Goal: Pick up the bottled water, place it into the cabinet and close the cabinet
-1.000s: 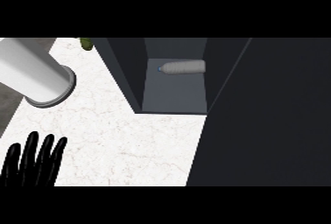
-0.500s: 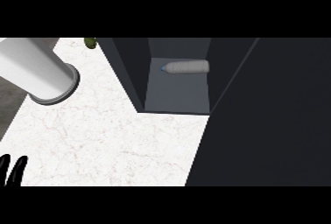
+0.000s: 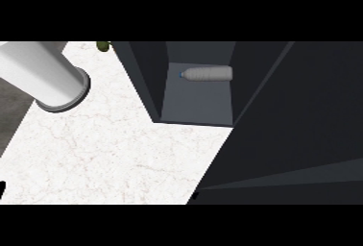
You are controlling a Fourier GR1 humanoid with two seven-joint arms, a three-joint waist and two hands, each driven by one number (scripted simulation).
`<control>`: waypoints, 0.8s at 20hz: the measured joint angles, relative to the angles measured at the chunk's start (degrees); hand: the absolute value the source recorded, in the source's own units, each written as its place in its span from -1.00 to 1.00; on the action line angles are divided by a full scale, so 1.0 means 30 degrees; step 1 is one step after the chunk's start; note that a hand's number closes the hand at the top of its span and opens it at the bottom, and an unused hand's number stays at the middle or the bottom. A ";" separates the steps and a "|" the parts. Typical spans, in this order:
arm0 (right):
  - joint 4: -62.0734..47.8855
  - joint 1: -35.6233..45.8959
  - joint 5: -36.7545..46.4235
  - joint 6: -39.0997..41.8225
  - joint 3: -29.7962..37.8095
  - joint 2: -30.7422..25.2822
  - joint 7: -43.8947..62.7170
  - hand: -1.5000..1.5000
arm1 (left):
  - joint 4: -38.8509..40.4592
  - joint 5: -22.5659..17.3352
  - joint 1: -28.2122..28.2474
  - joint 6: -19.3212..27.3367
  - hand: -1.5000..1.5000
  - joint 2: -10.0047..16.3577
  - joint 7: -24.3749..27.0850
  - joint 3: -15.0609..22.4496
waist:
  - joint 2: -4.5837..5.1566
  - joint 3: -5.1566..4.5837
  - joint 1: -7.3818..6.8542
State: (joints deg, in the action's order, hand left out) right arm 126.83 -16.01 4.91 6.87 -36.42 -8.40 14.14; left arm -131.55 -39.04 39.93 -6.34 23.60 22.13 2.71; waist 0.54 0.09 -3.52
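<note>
So the bottled water [image 3: 206, 73] is already in the cabinet [image 3: 199, 103]. It's lying on its side at the far end of the open compartment, cap pointing left, with nothing touching it. The placing part looks done to me.

What's changed over the last second is the left hand [image 3: 1, 187]. It was up over the near left corner of the marble counter [image 3: 106, 153], then only its tips showed, and now there's just a dark sliver at the left edge. I can't tell whether it's clenched or relaxed from that. The right hand shows only as a small black tip, so no call there either. The bottle itself hasn't budged.

The big dark panel on the right [image 3: 305, 120] reads as the cabinet door, and since you can see straight into the compartment I'd say it's still open. So closing it is the step left, and that's probably what comes next.

The white cylinder [image 3: 39, 72] sits far left on the counter, well apart from the cabinet.
</note>
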 measured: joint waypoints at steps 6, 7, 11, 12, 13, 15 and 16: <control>-0.2218 0.4179 -0.1298 -0.2778 -0.0881 0.1709 0.2553 1.00 | 0.0144 -0.2132 0.1417 -0.2098 -1.00 0.0722 0.0316 -0.2304 | 0.0130 0.0017 0.0035; -0.2417 0.4841 -0.1670 -0.3282 -0.0879 0.1803 0.2989 1.00 | 0.0214 -0.2403 0.1702 -0.2454 -1.00 0.0755 0.0389 -0.2636 | 0.0135 0.0015 0.0088; -0.4118 0.7864 -0.3562 -0.4677 -0.0127 0.2081 0.3725 1.00 | 0.0505 -0.3559 0.2396 -0.3764 -1.00 0.0872 0.0547 -0.3896 | 0.0139 -0.0011 0.0211; -0.4678 0.8636 -0.4122 -0.4938 0.0110 0.2123 0.3758 1.00 | 0.0591 -0.3771 0.2487 -0.3955 -1.00 0.0852 0.0546 -0.4127 | 0.0148 -0.0019 0.0245; -0.5133 0.9371 -0.4771 -0.4922 0.0633 0.2151 0.3937 1.00 | 0.0472 -0.4072 0.2701 -0.4118 -1.00 0.0921 0.0477 -0.4459 | 0.0170 -0.0028 0.0238; -0.5882 1.0536 -0.5916 -0.5095 0.1429 0.2199 0.4233 1.00 | 0.0736 -0.4627 0.3071 -0.4795 -1.00 0.0912 0.0575 -0.5076 | 0.0193 -0.0047 0.0268; -0.6432 1.1213 -0.6606 -0.4940 0.1976 0.2236 0.4347 1.00 | 0.0834 -0.4700 0.3103 -0.4937 -1.00 0.0849 0.0599 -0.5221 | 0.0222 -0.0062 0.0277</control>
State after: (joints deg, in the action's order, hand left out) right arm 107.53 17.63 -14.91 -7.95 -30.49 -1.69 27.18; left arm -129.05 -53.14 49.24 -21.15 26.14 23.92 -12.95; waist 1.21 -0.10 -2.68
